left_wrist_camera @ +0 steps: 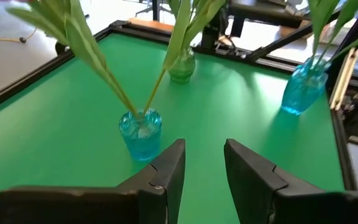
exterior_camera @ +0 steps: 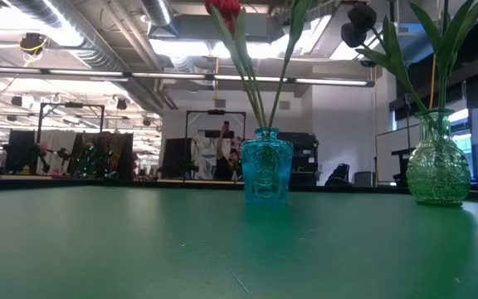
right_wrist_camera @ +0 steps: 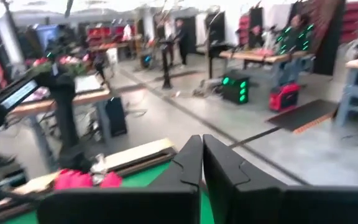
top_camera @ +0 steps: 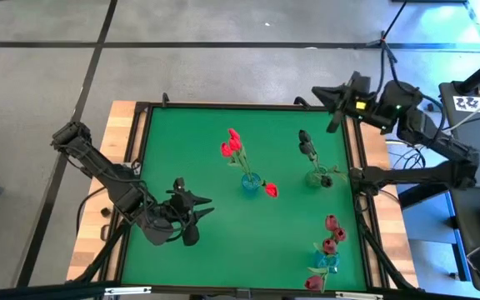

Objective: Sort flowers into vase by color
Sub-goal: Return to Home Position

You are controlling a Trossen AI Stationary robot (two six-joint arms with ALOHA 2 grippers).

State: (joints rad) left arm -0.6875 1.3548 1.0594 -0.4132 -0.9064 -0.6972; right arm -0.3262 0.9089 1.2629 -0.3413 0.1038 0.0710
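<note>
**Both grippers empty; flowers standing in three vases**

My left gripper hangs over the left part of the green bench. Its fingers are parted by a moderate gap and there is nothing between them. They point toward the middle of the bench.

My right gripper is up at the far right corner of the bench, above its frame. Its fingers are pressed almost together and hold nothing. It faces out into the room beyond the bench.

Nearest my left gripper, close to the bench's middle, stands a blue vase. It holds the bright red flowers. Their stems lean away toward the far side, and one red head sits low just beside the vase.

To the right of it, well apart, stands a green glass vase. It holds the black flowers. From bench height both vases stand upright, and the green stems fan out of their mouths.

In the near right corner, close to the frame, stands a second blue vase. It holds the dusty pink flowers, whose heads are stacked in a loose row above it.

No flower lies loose on the bench.
</note>
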